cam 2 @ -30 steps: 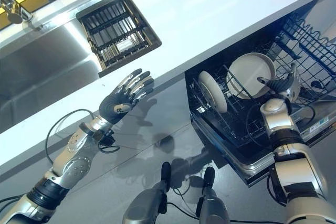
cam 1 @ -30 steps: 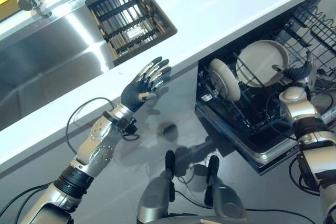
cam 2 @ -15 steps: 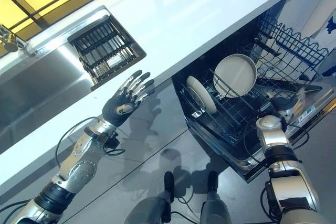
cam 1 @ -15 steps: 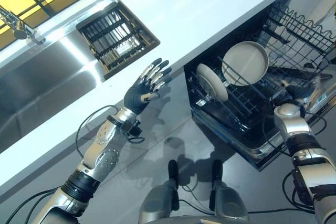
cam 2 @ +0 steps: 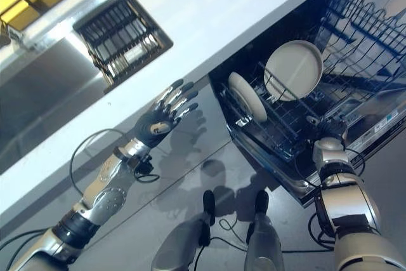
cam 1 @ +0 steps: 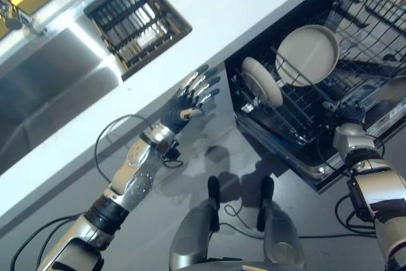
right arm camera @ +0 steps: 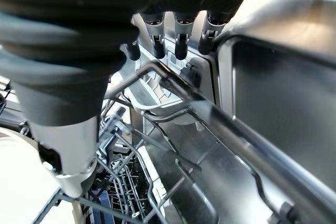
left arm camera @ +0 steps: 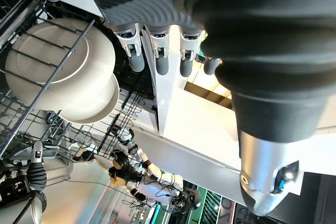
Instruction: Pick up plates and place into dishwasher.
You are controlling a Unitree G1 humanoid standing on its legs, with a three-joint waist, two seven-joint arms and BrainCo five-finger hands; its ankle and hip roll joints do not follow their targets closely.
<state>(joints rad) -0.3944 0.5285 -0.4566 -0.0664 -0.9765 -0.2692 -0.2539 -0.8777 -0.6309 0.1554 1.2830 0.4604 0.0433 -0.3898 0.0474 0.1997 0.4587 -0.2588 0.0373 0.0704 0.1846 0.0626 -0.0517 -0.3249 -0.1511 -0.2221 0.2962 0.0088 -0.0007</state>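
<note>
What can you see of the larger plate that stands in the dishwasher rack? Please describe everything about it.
The larger plate is round, off-white or pale cream, smooth like ceramic, with a raised rim around a flat centre. It stands on edge, tilted, among the dark wire tines of the dishwasher rack, its face turned toward the camera. One wire crosses its lower left part. A smaller plate of the same colour stands close beside it. Neither hand touches it. It looks clean and whole.
</note>
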